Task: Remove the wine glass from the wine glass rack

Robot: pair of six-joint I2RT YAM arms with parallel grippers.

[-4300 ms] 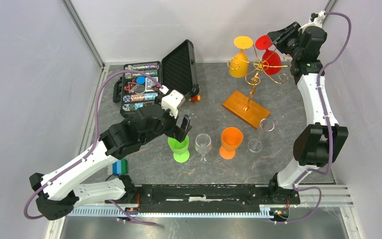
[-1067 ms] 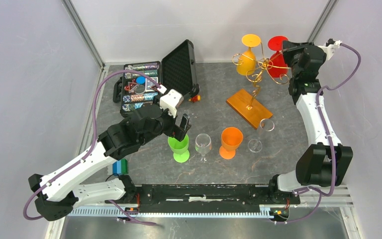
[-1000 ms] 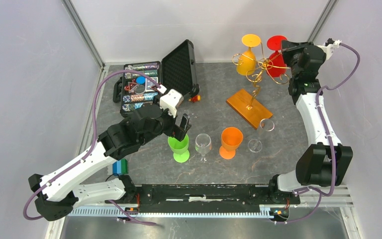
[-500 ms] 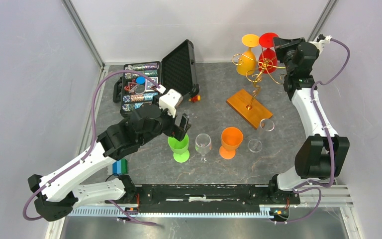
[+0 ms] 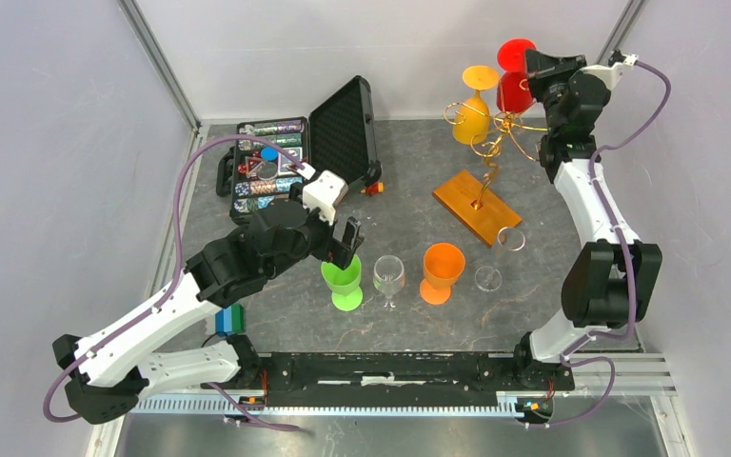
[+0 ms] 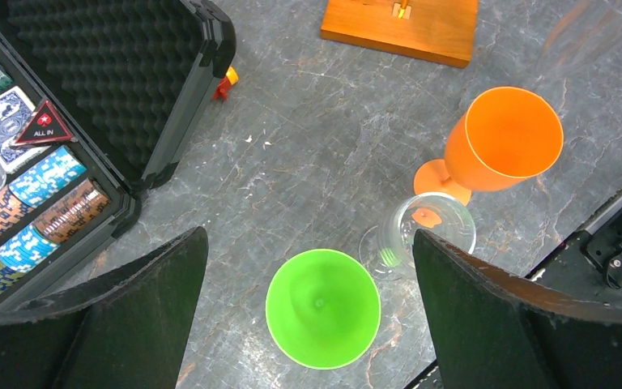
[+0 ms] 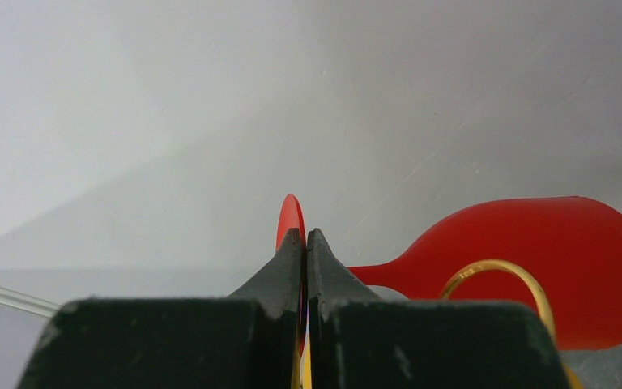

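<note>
My right gripper (image 5: 534, 69) (image 7: 304, 237) is shut on the thin foot of a red wine glass (image 5: 514, 88) (image 7: 534, 259), which it holds high beside the back wall. A gold wire loop of the wine glass rack (image 5: 497, 133) (image 7: 494, 271) shows in front of the red bowl. I cannot tell whether glass and wire touch. The rack's wooden base (image 5: 471, 207) rests on the table. A yellow wine glass (image 5: 475, 107) hangs upside down on the rack. My left gripper (image 5: 346, 246) (image 6: 312, 312) hovers open above a green glass (image 5: 345, 283) (image 6: 322, 308).
An open black case (image 5: 295, 152) of poker chips lies at the back left. A clear glass (image 5: 388, 278), an orange glass (image 5: 441, 270) and another clear glass (image 5: 498, 257) stand in a row at the front. The grey side walls are close to the right arm.
The right gripper has carried the red glass up a little, still close to the rack's arms. The left arm has stayed still.
</note>
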